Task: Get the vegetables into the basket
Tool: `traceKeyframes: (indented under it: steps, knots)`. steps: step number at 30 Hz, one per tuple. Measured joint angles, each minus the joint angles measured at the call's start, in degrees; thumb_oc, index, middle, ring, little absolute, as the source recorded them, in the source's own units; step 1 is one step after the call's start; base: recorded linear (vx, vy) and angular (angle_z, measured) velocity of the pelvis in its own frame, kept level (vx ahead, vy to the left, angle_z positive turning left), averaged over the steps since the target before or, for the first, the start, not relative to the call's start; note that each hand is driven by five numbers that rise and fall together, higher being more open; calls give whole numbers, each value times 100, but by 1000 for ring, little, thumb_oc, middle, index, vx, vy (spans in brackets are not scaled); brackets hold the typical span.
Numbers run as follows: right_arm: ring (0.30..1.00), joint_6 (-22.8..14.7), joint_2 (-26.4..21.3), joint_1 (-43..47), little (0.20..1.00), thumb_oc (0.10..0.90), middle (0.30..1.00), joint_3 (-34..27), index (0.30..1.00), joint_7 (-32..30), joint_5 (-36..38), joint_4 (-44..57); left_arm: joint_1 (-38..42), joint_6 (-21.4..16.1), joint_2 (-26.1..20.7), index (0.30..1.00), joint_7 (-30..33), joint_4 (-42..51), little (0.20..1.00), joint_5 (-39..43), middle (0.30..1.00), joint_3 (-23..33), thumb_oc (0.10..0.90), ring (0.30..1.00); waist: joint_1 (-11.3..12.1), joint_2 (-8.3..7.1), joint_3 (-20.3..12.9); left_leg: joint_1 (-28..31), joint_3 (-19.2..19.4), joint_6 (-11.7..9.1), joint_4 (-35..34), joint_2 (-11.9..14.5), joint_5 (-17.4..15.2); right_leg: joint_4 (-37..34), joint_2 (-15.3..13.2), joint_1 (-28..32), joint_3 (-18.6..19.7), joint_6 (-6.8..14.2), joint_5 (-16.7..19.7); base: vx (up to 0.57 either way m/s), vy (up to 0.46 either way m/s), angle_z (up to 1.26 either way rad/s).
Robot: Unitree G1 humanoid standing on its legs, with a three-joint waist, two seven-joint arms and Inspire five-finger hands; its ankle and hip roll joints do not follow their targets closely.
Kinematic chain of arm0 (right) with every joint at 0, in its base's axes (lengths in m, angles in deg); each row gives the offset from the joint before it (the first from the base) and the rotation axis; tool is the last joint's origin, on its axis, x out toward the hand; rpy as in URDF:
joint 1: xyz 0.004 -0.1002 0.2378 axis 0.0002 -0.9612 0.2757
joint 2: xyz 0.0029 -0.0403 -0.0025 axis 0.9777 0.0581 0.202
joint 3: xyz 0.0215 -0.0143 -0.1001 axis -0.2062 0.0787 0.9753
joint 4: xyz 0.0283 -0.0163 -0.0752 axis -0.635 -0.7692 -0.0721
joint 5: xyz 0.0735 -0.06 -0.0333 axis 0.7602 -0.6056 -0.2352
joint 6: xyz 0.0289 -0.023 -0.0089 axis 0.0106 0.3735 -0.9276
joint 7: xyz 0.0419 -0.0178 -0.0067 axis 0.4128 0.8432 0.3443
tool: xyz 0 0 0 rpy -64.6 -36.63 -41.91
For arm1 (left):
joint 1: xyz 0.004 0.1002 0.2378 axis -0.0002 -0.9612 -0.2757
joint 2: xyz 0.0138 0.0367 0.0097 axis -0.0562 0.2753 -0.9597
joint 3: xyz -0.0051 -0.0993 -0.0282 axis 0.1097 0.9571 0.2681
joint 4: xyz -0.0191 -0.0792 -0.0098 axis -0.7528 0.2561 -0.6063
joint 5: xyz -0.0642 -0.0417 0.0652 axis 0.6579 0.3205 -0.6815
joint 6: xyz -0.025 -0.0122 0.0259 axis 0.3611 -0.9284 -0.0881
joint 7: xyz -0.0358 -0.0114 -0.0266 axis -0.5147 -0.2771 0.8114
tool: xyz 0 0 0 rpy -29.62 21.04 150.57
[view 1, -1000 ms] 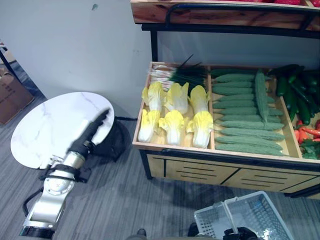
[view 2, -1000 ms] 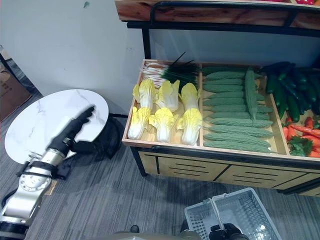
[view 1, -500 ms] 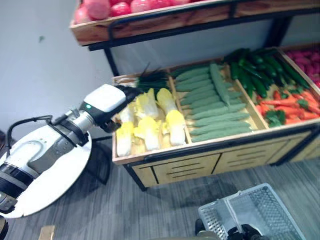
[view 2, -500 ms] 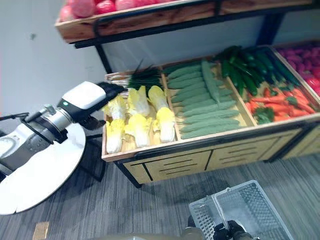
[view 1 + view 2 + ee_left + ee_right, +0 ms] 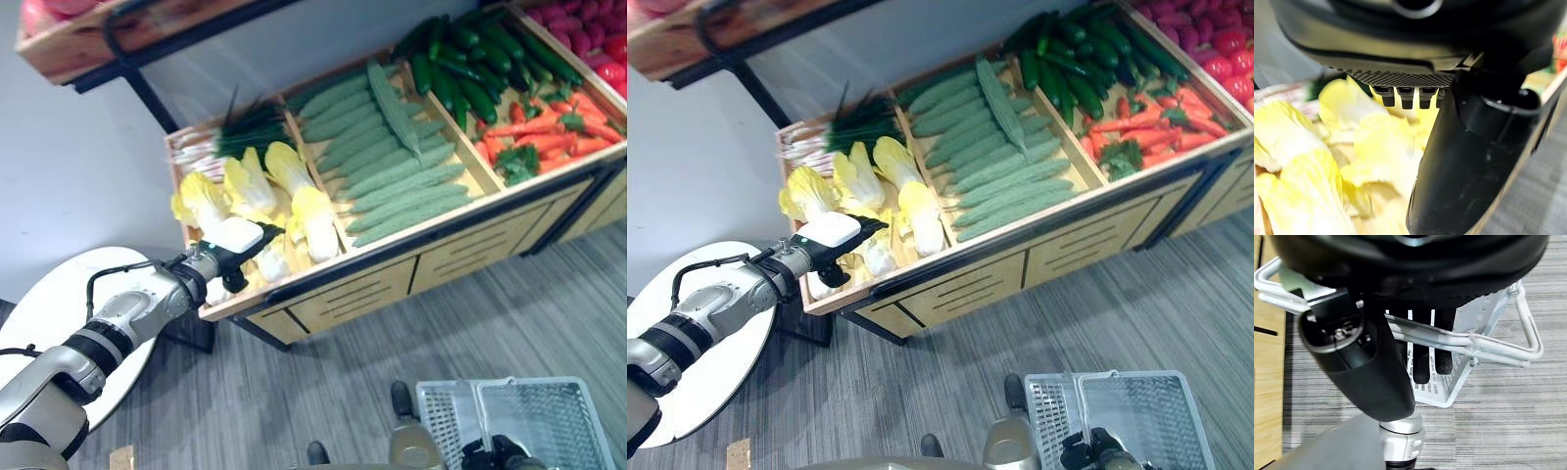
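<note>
Several yellow napa cabbages (image 5: 294,201) lie in the left compartment of the wooden produce shelf (image 5: 392,259). My left hand (image 5: 240,240) hovers over the front cabbages with its fingers (image 5: 1405,95) straight and the thumb (image 5: 1474,156) spread; nothing is held, and I cannot tell whether it touches the cabbages (image 5: 1298,196). Low at the right, the light grey plastic basket (image 5: 563,416) hangs just above the floor. My right hand (image 5: 500,452) is shut on the basket's handle (image 5: 1449,338), its fingers (image 5: 1422,367) curled under the bar.
Beside the cabbages lie green bitter gourds (image 5: 392,166), then dark cucumbers (image 5: 470,69) and carrots with greens (image 5: 549,137); scallions (image 5: 235,137) lie behind. An upper shelf (image 5: 98,39) overhangs the crate. A round white table (image 5: 59,313) stands left, by my arm.
The camera has shifted. My left arm swung from over the round table to the cabbage compartment, then drew back to the front cabbages. The right hand has kept hold of the basket handle.
</note>
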Motion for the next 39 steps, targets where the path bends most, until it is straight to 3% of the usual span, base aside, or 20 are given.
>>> traceKeyframes:
  steps: [11, 21, 22, 23, 27, 31, 39]
  knots:
    - [300, -72, -47, 349, 300, 400, 300, 38, 300, -108, 21, 36, 926, 248, 346, 1000, 273, -1190, 1000, -450, 1000, -351, 900, 1000, -40, -51, 372, -439, 205, -5, 27, -13, 19, 4, 31, -541, 182, -11, 80, -13, -24, -8]
    - [300, -190, -32, 577, 300, 400, 300, 394, 300, -178, 140, 250, 1644, 329, 564, 1000, 771, -1870, 1000, -785, 1000, -597, 900, 1000, -58, -276, 639, -694, 283, -14, 27, -10, 48, 6, 70, -854, 291, -64, 155, -21, -20, -5]
    - [300, -198, -30, 602, 300, 400, 300, 471, 300, -178, 140, 257, 1646, 330, 566, 607, 840, -1899, 607, -790, 607, -597, 620, 607, -62, -305, 656, -700, 286, -18, 28, -2, 51, 7, 79, -861, 292, -63, 155, -46, -32, -5]
    - [300, -199, -22, 623, 300, 400, 300, 516, 300, -183, 151, 254, 1654, 333, 576, 300, 916, -1934, 300, -841, 300, -601, 400, 300, -56, -339, 675, -721, 287, -24, 28, 3, 55, 6, 86, -882, 297, -63, 155, -32, -15, -1]
    - [300, -255, -17, 647, 300, 400, 300, 582, 300, -194, 304, 257, 1735, 334, 584, 300, 1092, -2047, 300, -872, 300, -630, 400, 300, -20, -390, 670, -814, 298, -30, 21, 0, 70, 6, 90, -985, 355, -34, 177, -9, -11, -2]
    - [300, -302, 151, 685, 300, 400, 300, 679, 300, -194, 308, 257, 2120, 526, 635, 300, 1094, -2205, 300, -878, 300, -591, 400, 300, -87, -576, 649, -851, 351, -46, 5, 26, 90, 7, 129, -1061, 387, -48, 212, 4, -6, -9]
    - [300, -298, 169, 687, 300, 400, 300, 700, 300, -196, 338, 260, 2130, 555, 707, 300, 900, -2193, 300, -891, 300, -601, 400, 300, -45, -590, 641, -782, 400, -46, 28, 28, 93, 10, 138, -997, 401, -151, 297, -5, 7, -2]
